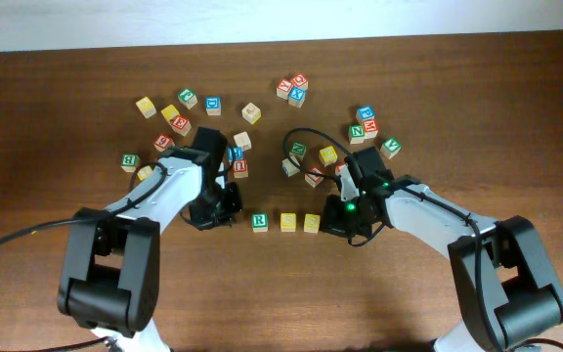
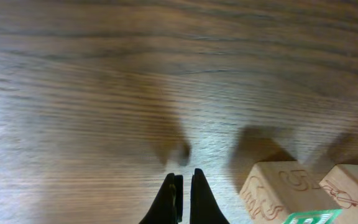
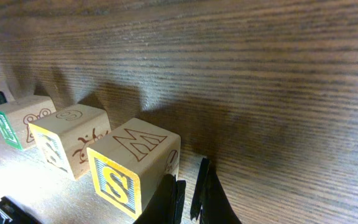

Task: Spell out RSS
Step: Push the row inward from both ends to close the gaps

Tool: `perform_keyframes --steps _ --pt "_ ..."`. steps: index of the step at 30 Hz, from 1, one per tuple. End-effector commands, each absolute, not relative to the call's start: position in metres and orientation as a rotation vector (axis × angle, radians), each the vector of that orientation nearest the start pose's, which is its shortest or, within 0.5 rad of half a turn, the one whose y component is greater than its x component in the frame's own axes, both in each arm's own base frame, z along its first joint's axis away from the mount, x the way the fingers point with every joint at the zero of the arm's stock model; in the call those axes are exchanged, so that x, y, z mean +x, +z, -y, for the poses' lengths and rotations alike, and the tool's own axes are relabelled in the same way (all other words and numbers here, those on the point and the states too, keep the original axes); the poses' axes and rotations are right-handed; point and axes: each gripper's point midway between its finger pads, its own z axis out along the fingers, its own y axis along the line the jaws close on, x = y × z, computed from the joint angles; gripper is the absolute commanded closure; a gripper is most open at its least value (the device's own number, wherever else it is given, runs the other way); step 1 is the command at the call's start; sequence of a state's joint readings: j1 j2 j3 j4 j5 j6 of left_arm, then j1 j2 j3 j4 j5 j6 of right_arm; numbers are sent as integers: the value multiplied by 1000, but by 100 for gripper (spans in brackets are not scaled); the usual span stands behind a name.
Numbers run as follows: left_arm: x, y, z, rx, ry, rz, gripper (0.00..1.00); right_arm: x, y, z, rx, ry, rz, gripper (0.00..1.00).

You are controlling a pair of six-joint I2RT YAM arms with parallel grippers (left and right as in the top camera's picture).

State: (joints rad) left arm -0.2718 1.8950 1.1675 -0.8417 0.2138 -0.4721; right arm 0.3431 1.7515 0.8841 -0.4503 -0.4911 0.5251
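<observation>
Three cubes stand in a row on the table: the green R cube (image 1: pixel 259 222), a yellow S cube (image 1: pixel 288 223) and a second yellow S cube (image 1: pixel 312 223). The right wrist view shows them as the green cube (image 3: pixel 14 121), the middle cube (image 3: pixel 70 140) and the near S cube (image 3: pixel 132 165). My right gripper (image 3: pixel 190 190) is shut and empty, right beside the near S cube. My left gripper (image 2: pixel 183 196) is shut and empty, left of the R cube (image 2: pixel 281 190). Overhead, the left gripper (image 1: pixel 225 210) and right gripper (image 1: pixel 338 223) flank the row.
Several other letter cubes lie scattered behind the row, such as a yellow one (image 1: pixel 146 107), a blue one (image 1: pixel 213 105), a red-and-blue cluster (image 1: pixel 292 90) and green ones (image 1: pixel 391 148). A black cable (image 1: pixel 296 137) loops over the right arm.
</observation>
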Motion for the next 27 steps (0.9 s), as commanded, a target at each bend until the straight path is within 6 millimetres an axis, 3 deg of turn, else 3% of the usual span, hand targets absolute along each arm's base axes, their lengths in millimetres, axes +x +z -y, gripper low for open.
perform_keyframes --steps 1,5,27 --pt "299 -4 134 -294 -340 -3212 100 278 -1 -187 146 817 -3019 96" --pt "296 -4 141 -257 -339 -3215 100 279 -5 -179 110 737 -3024 95" --pt "300 -2 151 -241 -418 -3197 100 287 0 -188 89 808 -2974 96"
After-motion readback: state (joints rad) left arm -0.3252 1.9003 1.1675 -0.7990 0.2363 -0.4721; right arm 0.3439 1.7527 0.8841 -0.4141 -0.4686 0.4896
